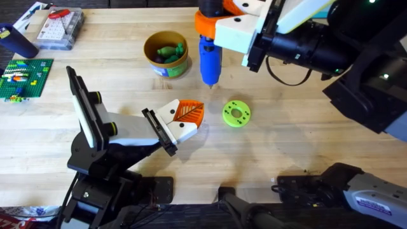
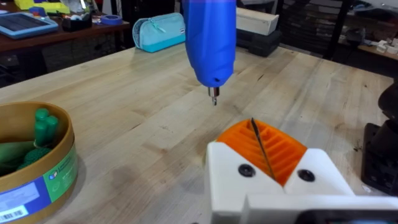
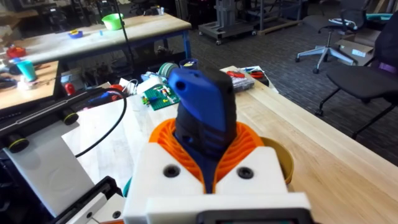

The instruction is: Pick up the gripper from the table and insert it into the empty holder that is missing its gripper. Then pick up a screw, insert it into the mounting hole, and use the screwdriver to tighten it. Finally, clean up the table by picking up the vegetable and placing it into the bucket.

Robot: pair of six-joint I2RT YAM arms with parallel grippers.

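Bucket (image 1: 166, 54) at far centre-left holds green vegetables (image 1: 170, 53); just right of it, right gripper (image 1: 219, 28) clamps blue screwdriver (image 1: 209, 60) tip-down above the table; left gripper (image 1: 188, 118), nearer, pads together, empty.

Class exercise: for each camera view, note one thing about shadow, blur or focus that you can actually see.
Overhead: the right arm looms large, dark and blurred. Left wrist: the screwdriver tip is sharp while the benches behind soften. Right wrist: the screwdriver's blue body is soft up close; the office chair is clearer.
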